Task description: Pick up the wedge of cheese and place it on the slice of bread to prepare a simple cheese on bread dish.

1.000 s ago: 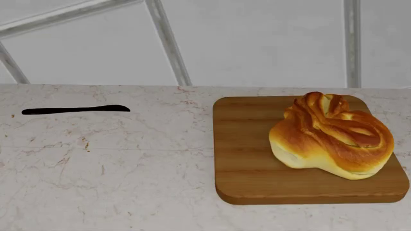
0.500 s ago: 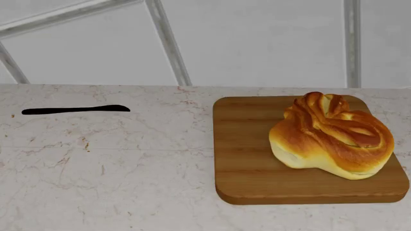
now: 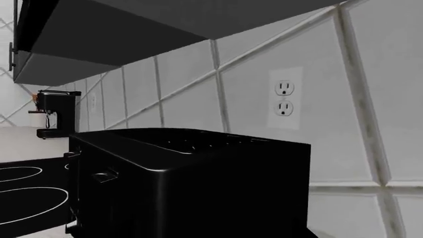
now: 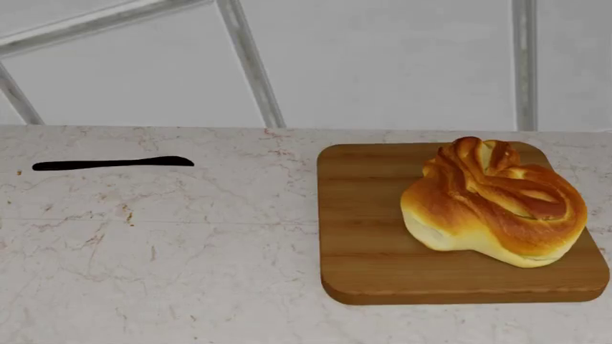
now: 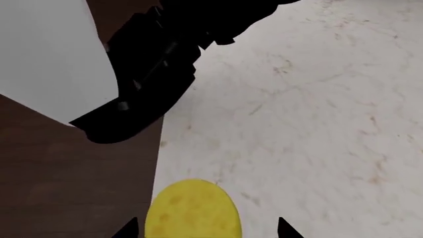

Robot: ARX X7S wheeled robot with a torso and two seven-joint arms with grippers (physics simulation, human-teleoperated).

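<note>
The slice of bread (image 4: 494,202), a golden-brown knotted bun, sits on the right half of a wooden board (image 4: 368,236) in the head view. The wedge of cheese (image 5: 191,210), a pale-yellow rounded chunk, shows only in the right wrist view, lying on the marble counter at its edge. My right gripper (image 5: 205,230) is open, with its two dark fingertips (image 5: 127,229) on either side of the cheese and a gap to each. The cheese and both grippers are out of the head view. My left gripper just shows at the bottom edge of its own wrist view.
A black knife (image 4: 113,163) lies on the counter at the back left. The left wrist view shows a black toaster (image 3: 191,183), a wall outlet (image 3: 284,98) and a coffee machine (image 3: 56,113). A black robot part (image 5: 152,74) hangs over the counter edge, with dark floor (image 5: 66,188) below.
</note>
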